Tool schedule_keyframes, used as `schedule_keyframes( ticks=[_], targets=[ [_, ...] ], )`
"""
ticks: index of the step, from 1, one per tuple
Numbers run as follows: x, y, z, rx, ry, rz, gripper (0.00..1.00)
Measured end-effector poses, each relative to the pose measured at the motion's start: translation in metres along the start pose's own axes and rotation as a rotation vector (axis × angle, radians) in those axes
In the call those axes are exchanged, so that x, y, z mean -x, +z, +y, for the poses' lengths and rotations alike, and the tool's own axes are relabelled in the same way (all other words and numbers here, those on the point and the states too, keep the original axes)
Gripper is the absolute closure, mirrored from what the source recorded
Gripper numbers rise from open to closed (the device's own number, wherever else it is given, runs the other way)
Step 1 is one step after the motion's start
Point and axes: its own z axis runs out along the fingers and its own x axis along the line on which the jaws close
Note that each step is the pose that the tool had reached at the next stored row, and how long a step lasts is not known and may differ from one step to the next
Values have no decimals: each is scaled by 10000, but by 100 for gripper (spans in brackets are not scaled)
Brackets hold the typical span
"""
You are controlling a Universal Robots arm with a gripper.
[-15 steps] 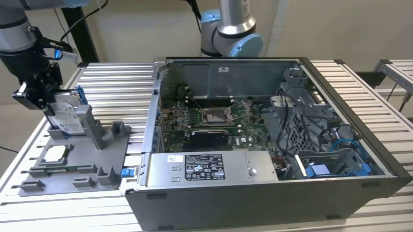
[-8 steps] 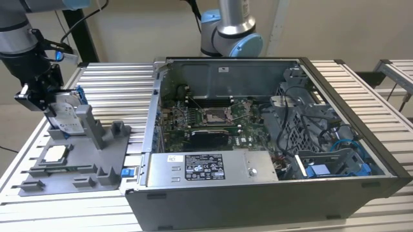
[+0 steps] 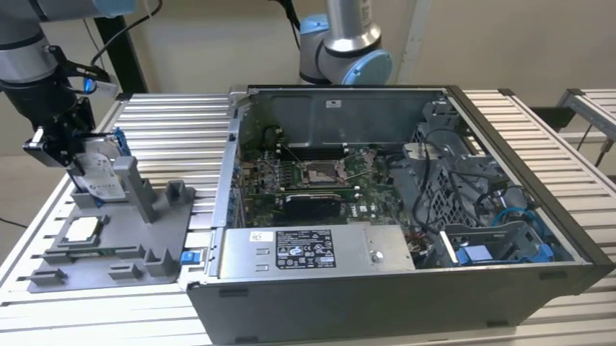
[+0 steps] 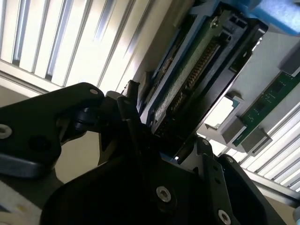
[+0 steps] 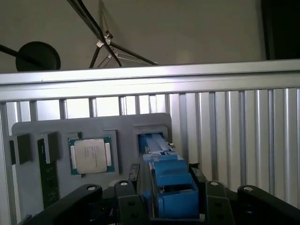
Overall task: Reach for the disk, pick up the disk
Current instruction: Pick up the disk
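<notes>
Black two-finger gripper (image 5: 165, 185) fills the near edge of both wrist views, its fingers (image 5: 129, 197) open on either side of the flat silver-grey metal disk (image 5: 164, 164) in its blue plastic carrier bracket. In the exterior view the gripper (image 3: 60, 140) is around the upper end of the disk (image 3: 99, 173), which stands on edge in a slot of a grey plastic fixture tray (image 3: 115, 252) at the exterior view's left. A small square silver processor chip (image 3: 82, 228) lies flat in a pocket of the tray, near the disk. The tray rests on a ribbed aluminium-slat table (image 3: 164, 115), just beside an open grey metal computer case (image 3: 385, 288). A plain beige wall (image 3: 212, 43) stands behind the table.
</notes>
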Motion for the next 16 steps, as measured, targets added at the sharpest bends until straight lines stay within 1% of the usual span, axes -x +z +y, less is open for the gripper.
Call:
schedule_keyframes(
  ticks=[7, 8, 16],
  targets=[
    [0, 7, -1, -6, -1, -3, 0],
    [0, 7, -1, -6, 0, -3, 100],
    [0, 11, -1, -7, -1, -4, 100]
  ],
)
